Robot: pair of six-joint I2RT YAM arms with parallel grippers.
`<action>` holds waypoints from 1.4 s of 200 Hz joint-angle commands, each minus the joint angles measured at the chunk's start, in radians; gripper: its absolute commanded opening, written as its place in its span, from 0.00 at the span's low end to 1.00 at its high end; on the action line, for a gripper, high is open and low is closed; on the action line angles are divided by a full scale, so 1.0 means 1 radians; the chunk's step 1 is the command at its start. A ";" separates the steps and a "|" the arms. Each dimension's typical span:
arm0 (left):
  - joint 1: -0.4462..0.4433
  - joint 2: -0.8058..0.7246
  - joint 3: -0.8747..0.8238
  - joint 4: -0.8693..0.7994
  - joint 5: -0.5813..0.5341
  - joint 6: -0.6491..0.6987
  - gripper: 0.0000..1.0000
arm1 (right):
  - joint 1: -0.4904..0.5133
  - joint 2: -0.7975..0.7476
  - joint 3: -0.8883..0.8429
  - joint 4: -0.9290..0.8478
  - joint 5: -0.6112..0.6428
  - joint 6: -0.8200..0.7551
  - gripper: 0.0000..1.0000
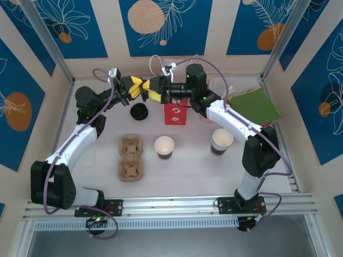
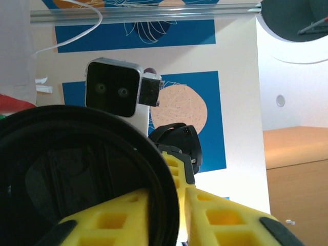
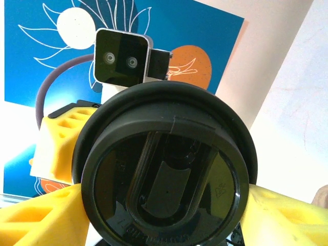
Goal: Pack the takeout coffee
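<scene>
High over the back of the table my two grippers meet tip to tip, left gripper (image 1: 142,89) and right gripper (image 1: 156,92), with a round black plastic lid (image 3: 169,179) between them. In the left wrist view the lid's rim (image 2: 166,169) is pinched edge-on by my left gripper (image 2: 171,193). My right gripper (image 3: 165,207) clasps the lid across its width, one yellow finger (image 3: 38,218) against each side. The takeout coffee, a cup with its lid on, is out of view. A lidless white cup with a dark band (image 1: 164,146) stands mid-table.
A cardboard cup carrier (image 1: 130,157) lies left of the open cup. A stack of cups (image 1: 221,141) stands to the right. Another black lid (image 1: 140,112) and a red bag (image 1: 176,113) sit below the grippers. A green pad (image 1: 256,106) lies at back right.
</scene>
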 commanded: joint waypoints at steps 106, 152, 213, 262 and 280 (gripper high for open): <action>0.130 -0.205 0.144 -1.031 -0.066 0.746 0.53 | -0.018 -0.140 -0.003 -0.338 0.060 -0.232 0.70; 0.129 -0.241 0.234 -1.433 -0.248 1.067 0.76 | 0.001 -0.213 -0.015 -0.597 0.201 -0.398 0.69; 0.061 -0.303 0.263 -1.738 -0.512 1.309 1.00 | 0.106 -0.278 -0.021 -0.869 0.482 -0.507 0.67; -0.054 -0.399 0.192 -1.838 -0.667 1.340 1.00 | 0.208 -0.343 -0.075 -0.996 0.682 -0.504 0.67; -0.090 -0.432 0.177 -1.870 -0.708 1.342 1.00 | 0.250 -0.352 -0.087 -1.033 0.739 -0.501 0.67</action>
